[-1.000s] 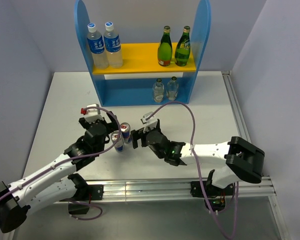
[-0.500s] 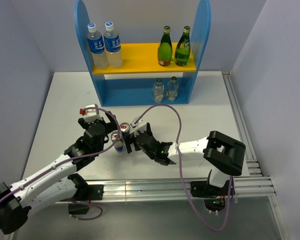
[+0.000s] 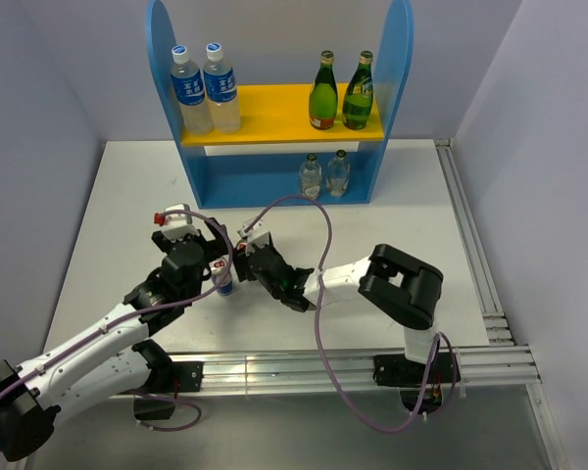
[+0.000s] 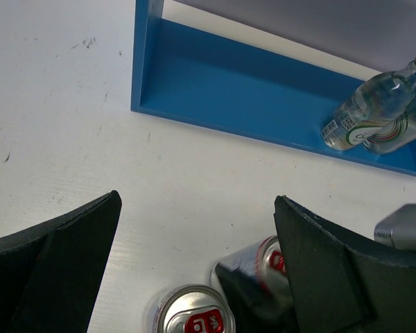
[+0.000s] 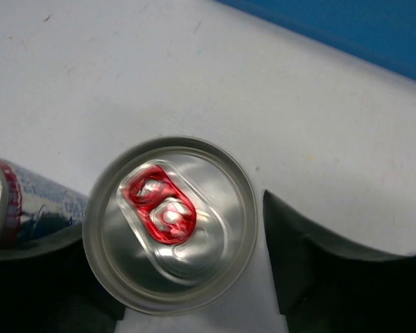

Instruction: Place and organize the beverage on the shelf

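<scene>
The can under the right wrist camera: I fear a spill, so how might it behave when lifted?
The can has its red tab flat, so it is probably full and heavy for its size. Its smooth metal wall may slip between the fingers. A second can sits close, easily knocked.
</scene>
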Controlling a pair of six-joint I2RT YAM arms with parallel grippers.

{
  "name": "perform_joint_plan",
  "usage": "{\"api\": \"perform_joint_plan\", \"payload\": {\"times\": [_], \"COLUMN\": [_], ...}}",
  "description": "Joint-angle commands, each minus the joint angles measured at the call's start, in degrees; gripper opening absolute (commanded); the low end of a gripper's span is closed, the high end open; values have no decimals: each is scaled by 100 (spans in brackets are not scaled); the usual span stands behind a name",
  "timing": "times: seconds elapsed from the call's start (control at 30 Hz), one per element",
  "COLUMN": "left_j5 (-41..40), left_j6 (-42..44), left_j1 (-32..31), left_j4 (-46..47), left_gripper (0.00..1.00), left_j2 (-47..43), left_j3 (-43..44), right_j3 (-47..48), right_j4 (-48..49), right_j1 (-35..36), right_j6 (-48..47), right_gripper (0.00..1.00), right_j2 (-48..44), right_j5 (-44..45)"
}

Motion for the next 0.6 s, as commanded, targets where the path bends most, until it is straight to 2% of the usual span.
{"api": "perform_joint_plan", "payload": {"times": [0.0,0.03,0.07,0.13,0.17,0.3,0.33,0.4,0.57], "left_j5": [57,57,40,-4,-91,-741,-891,-936,-735], "left_j6": [-70,-105,-157,-210,-297,-684,-955,-1351,-1643], "left_j1": [33,25,33,16,-10,-589,-895,-1099,-1469], "left_j4": [68,7,-63,-212,-648,-1617,-1828,-2328,-2332], "left_gripper": [99,99,99,99,99,99,99,99,99], "left_j2": [-94,-112,-147,-174,-182,-95,-68,2,-217], "left_j3": [-58,-49,-14,82,170,662,750,900,541], "right_j3": [280,297,315,289,271,376,446,797,1788], "right_j4": [514,533,559,559,550,586,585,455,191], "right_j1": [-169,-204,-274,-354,-441,-731,-802,-1030,-1435], "right_j6": [-78,-78,-69,-43,-34,-113,-192,-262,-369], "right_gripper": [60,51,37,17,2,0,0,0,0], "right_j2": [222,257,284,249,179,20,12,81,371], "right_j5": [244,270,340,393,463,446,411,376,174]}}
